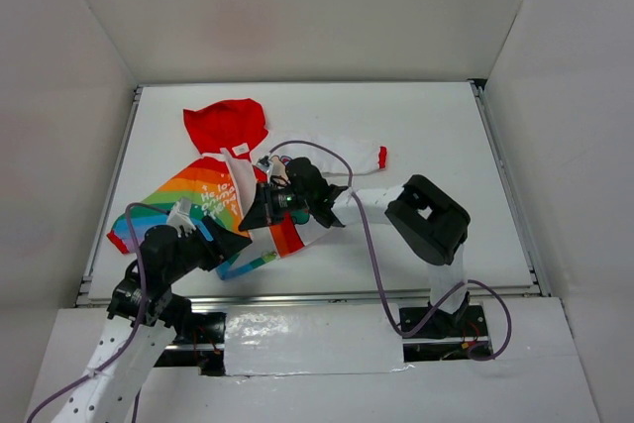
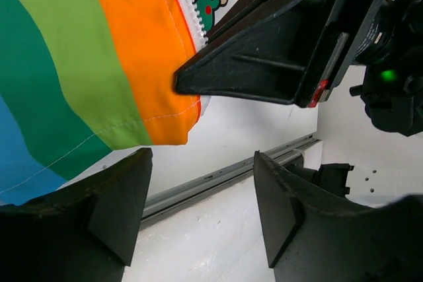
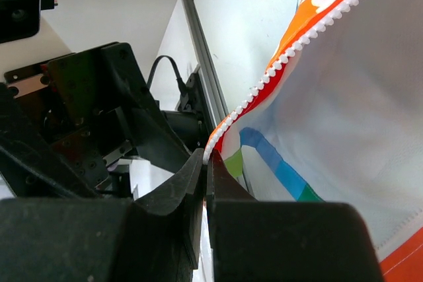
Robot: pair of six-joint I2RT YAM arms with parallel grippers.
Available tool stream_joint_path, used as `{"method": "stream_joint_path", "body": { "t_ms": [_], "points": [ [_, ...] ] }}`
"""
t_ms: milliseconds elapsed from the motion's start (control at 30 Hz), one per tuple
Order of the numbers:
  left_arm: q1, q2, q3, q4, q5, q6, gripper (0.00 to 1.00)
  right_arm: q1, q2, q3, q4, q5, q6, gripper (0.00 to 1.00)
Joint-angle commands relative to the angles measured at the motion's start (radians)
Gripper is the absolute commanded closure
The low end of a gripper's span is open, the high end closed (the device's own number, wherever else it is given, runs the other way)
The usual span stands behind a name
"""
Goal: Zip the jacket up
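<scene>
The jacket [image 1: 203, 195] lies at the table's left. Its red hood [image 1: 226, 124] points to the far side, and a white sleeve with a red cuff [image 1: 381, 156] stretches right. My right gripper [image 3: 209, 153] is shut on the lower end of the white zipper teeth [image 3: 297, 41], holding that corner lifted. In the top view the right gripper [image 1: 265, 213] sits over the jacket's bottom hem. My left gripper [image 2: 203, 156] stands open just below the orange hem corner [image 2: 168, 107], with nothing between its fingers. In the top view the left gripper [image 1: 236, 243] is beside the right one.
A metal rail [image 1: 327, 296] runs along the table's near edge, also seen under the left fingers [image 2: 218, 179]. A purple cable [image 1: 369, 245] loops over the right arm [image 1: 428, 220]. White walls enclose the table on three sides.
</scene>
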Motion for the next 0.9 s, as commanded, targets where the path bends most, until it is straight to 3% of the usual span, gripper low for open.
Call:
{"method": "stream_joint_path", "body": {
  "t_ms": [0,133,567,867],
  "points": [
    [0.005,0.016,0.018,0.065,0.002,-0.008,0.28,0.014,-0.073,-0.015,0.004,0.042,-0.015,1.00],
    [0.003,0.028,0.003,0.071,-0.007,0.001,0.36,0.019,-0.071,-0.015,0.005,0.045,-0.003,1.00],
    [0.005,0.077,-0.048,0.136,-0.035,0.058,0.42,0.026,-0.056,-0.004,0.034,0.005,0.038,1.00],
    [0.005,0.077,-0.054,0.189,-0.019,0.060,0.58,0.033,-0.042,0.003,0.028,0.005,0.043,1.00]
  ]
}}
